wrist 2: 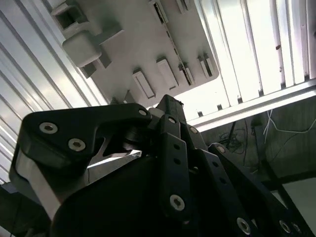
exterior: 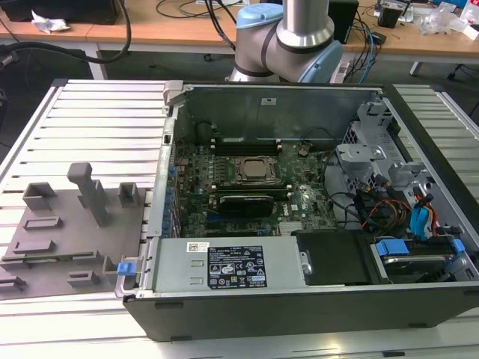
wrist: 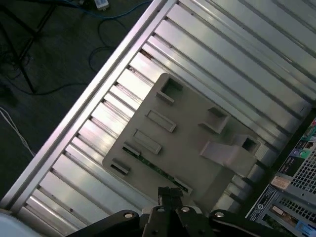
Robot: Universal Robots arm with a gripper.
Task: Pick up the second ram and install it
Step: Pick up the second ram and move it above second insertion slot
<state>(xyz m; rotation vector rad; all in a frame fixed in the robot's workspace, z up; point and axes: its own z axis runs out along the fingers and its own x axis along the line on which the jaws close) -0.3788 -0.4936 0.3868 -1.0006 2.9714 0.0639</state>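
1. At the exterior view's left, you see the grey plastic holder plate (exterior: 75,224) with raised blocks. It lies on the ribbed aluminium worktop (exterior: 97,120).
2. In the first wrist view, you find the second ram (wrist: 154,167), a thin green circuit-board stick, lying in a slot of that plate.
3. The black claw (wrist: 171,193) hangs over the plate near the stick, clenched, its tips together on nothing.
4. At the exterior view's right stands the open black metal computer case (exterior: 299,105).
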